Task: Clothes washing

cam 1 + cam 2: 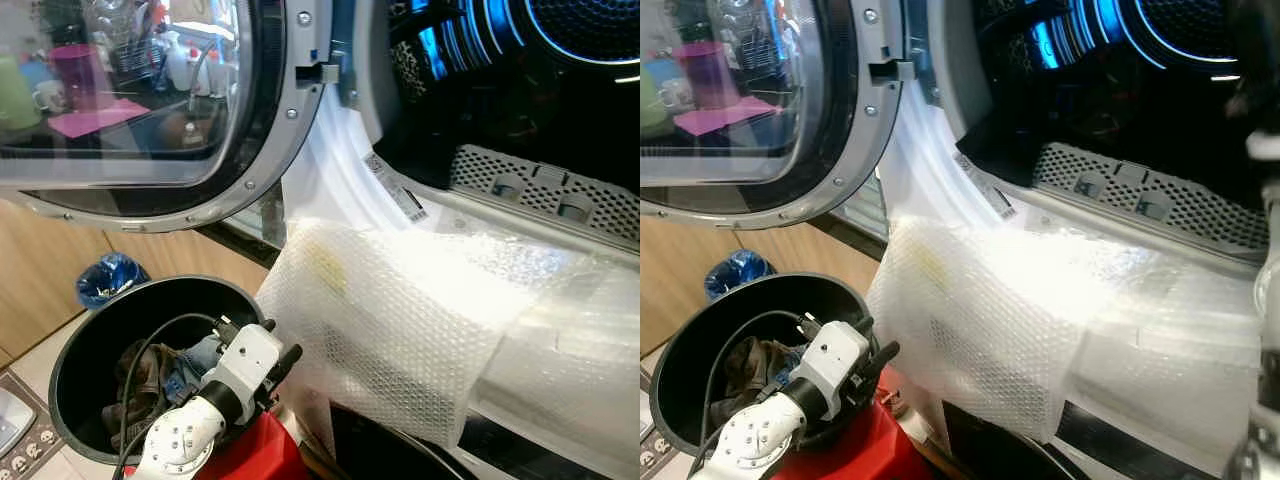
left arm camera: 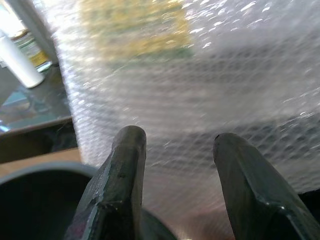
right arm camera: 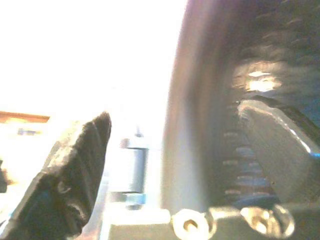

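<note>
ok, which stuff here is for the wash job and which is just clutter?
Job: clothes in black bin; open washer drum; door; left hand, open, over the bin.
Clutter: bubble wrap; blue bag; white bottle.

Bubble wrap sheet (image 1: pixel 400 330), draped over the machine's front. Crumpled blue bag (image 1: pixel 108 278) on floor by wooden panelling (image 1: pixel 40 285). Pink cup (image 1: pixel 78 72), green mug (image 1: pixel 14 92) and pink mat (image 1: pixel 95 119), seen through glass.
</note>
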Available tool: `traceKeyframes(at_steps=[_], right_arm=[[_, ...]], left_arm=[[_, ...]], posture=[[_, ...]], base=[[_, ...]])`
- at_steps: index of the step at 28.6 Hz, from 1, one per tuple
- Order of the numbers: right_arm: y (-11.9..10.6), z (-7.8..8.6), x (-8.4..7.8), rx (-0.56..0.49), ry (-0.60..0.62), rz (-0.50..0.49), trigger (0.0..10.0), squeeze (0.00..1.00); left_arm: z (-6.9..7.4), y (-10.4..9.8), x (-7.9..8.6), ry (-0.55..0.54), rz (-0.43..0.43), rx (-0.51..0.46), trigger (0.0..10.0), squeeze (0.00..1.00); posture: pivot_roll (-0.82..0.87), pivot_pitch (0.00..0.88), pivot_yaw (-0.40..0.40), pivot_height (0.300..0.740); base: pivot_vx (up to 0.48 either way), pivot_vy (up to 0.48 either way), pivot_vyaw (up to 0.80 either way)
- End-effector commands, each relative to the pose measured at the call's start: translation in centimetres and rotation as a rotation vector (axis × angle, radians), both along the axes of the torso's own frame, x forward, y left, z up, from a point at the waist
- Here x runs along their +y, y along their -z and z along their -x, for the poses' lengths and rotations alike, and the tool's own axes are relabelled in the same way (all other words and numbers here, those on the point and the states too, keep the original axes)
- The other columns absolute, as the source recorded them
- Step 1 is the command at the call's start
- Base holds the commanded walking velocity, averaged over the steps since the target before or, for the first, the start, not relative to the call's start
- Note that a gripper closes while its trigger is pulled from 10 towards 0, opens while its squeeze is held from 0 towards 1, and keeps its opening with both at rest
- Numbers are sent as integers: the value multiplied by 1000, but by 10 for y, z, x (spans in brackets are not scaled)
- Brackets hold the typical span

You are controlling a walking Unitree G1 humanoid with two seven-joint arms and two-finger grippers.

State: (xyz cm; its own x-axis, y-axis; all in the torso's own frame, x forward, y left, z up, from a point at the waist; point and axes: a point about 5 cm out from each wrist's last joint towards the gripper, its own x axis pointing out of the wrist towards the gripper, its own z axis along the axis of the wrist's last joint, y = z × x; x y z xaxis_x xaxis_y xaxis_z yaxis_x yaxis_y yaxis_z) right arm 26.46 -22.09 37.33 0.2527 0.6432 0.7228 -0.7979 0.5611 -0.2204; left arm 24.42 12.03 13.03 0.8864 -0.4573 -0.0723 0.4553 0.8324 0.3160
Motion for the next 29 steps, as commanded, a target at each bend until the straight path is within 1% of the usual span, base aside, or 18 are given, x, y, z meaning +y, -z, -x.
traceKeyframes(at_steps=[1, 2, 3, 7, 8, 9, 14, 16, 17, 20, 22, 23, 24, 25, 26, 27, 28, 29], right_arm=[[-3, 16, 14, -30, -134, 41, 10000, 0], [-1, 26, 18, -21, -225, 44, 10000, 0], [-1, 26, 18, -21, -225, 44, 10000, 0], [5, 54, 33, -5, -484, 26, 10000, 0], [19, 67, 45, 33, -599, 87, 10000, 0], [19, 67, 45, 33, -599, 87, 10000, 0], [66, 87, 70, 254, -789, 164, 10000, 0], [93, 92, 77, 381, -806, 273, 10000, 0], [110, 94, 78, 481, -816, 290, 10000, 0], [150, 93, 75, 699, -783, 269, 10000, 0], [160, 91, 73, 734, -756, 266, 10000, 0], [188, 83, 65, 857, -689, 212, 10000, 0], [188, 83, 65, 857, -689, 212, 10000, 0], [223, 85, 54, 983, -658, 173, 10000, 0], [235, 90, 50, 1023, -655, 171, 10000, 0], [257, 99, 43, 1116, -638, 203, 10000, 0], [257, 99, 43, 1116, -638, 203, 10000, 0], [273, 108, 40, 1184, -623, 271, 10000, 0]], left_arm=[[0, 2, -3, 19, 1, 4, 10000, 0], [0, 3, -4, 21, 6, 3, 10000, 0], [0, 3, -4, 21, 6, 3, 10000, 0], [-1, 3, -5, 24, 12, 3, 10000, 0], [-2, 4, -5, 24, 17, 3, 10000, 0], [-2, 4, -5, 24, 17, 3, 10000, 0], [-3, 7, -5, 18, 29, 5, 10000, 0], [-4, 8, -5, 9, 31, 5, 10000, 0], [-4, 8, -3, -3, 32, 2, 10000, 0], [-6, 9, 1, -38, 39, -4, 10000, 0], [-6, 9, 2, -45, 40, -5, 10000, 0], [-7, 9, 6, -66, 40, -9, 10000, 0], [-7, 9, 6, -66, 40, -9, 10000, 0], [-6, 10, 10, -84, 36, -13, 10000, 0], [-6, 9, 12, -89, 34, -15, 10000, 0], [-6, 9, 15, -99, 30, -18, 10000, 0], [-6, 9, 15, -99, 30, -18, 10000, 0], [-5, 9, 17, -105, 26, -21, 10000, 0]], posture=[[11, 118, 40, 740], [8, 115, 38, 740], [8, 115, 38, 740], [2, 111, 34, 740], [-3, 110, 28, 740], [-3, 110, 28, 740], [-12, 112, 19, 740], [-22, 110, 15, 740], [-18, 111, 10, 740], [-15, 108, 3, 740], [-13, 107, -2, 740], [-5, 104, -8, 740], [-5, 104, -8, 740], [22, 96, -12, 740], [22, 96, -12, 740], [32, 91, -13, 740], [32, 91, -13, 740], [38, 88, -10, 740]], base=[[0, 0, 0], [0, 0, 0], [0, 0, 0], [0, 0, 0], [0, 0, 0], [0, 0, 0], [0, 0, 0], [0, 0, 0], [0, 0, 0], [0, 0, 0], [0, 0, 0], [0, 0, 0], [0, 0, 0], [0, 0, 0], [0, 0, 0], [0, 0, 0], [0, 0, 0], [0, 0, 0]])
